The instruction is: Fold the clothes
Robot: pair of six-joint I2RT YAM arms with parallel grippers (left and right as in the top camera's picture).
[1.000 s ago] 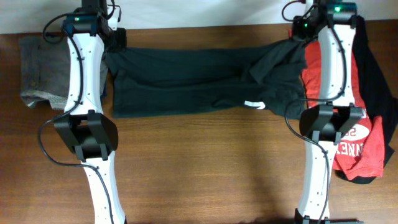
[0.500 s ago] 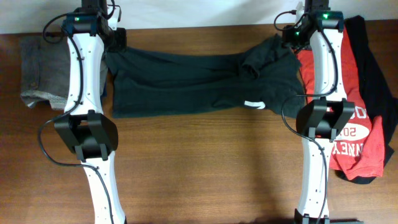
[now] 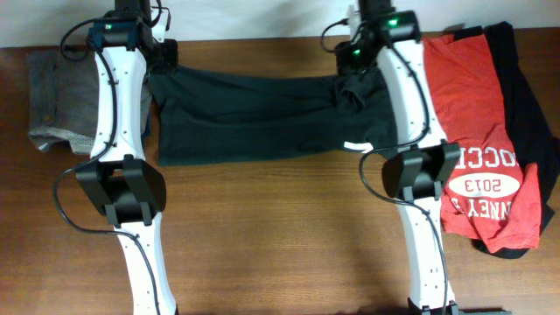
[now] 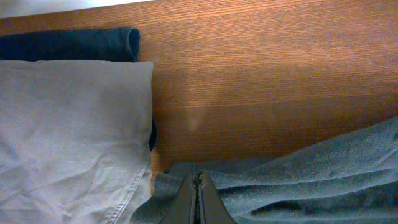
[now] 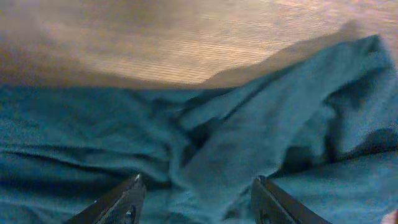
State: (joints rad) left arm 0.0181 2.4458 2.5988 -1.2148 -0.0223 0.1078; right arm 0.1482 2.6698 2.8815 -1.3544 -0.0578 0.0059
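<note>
Light: bright and even, from above the table [image 3: 289,236].
Glare: a pale shiny patch on the wood, right wrist view.
Shadows: soft and faint, beside the black shirt [image 5: 205,155].
Overhead view: sharp except the moving right arm.
Left wrist view: clear, wood grain shows.
Right wrist view: fuzzy; the shirt looks blue-green.

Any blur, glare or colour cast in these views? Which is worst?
Overhead: sharp except the moving right arm, evenly lit. Left wrist: crisp wood grain on the table, no glare. Right wrist: worst, soft all over, and the black T-shirt reads teal.
</note>
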